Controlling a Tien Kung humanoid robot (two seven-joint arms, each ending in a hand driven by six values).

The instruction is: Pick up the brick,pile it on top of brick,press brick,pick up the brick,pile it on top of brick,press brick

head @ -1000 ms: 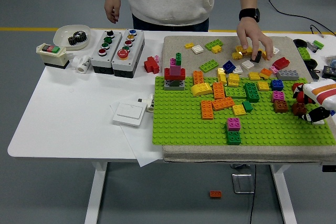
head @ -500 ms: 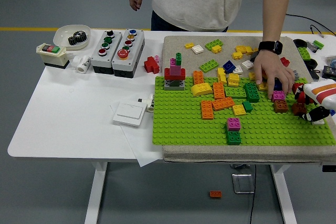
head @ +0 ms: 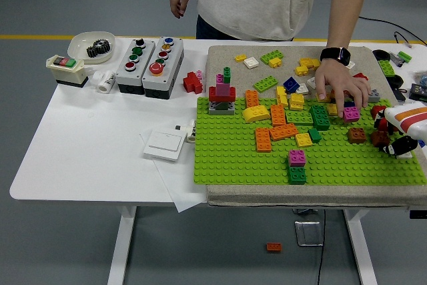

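A green baseplate [head: 233, 158] covers the grey mat, with loose bricks scattered along its far side. A pink brick [head: 297, 157] sits stacked on a green brick [head: 297, 175] near the front. A brown brick [head: 357, 135] stands at the right. Just behind it a person's hand [head: 340, 88] reaches in from the far side, its fingertips on a magenta brick [head: 351, 113]. My right hand [head: 400, 143] rests at the right edge of the plate beside another brown brick [head: 380, 139]. My left arm is out of sight.
A red, grey, pink and green tower [head: 222, 91] stands at the plate's back left. Orange bricks [head: 283, 131] and a yellow one [head: 255, 113] lie mid-plate. Two button boxes [head: 148, 65], a white switch [head: 164, 145] and a gear bowl [head: 90, 46] sit left.
The person's hand came from the loose pile at the back down to the magenta brick and has drawn it slightly back, off the spot above the brown brick. My right hand has not moved.
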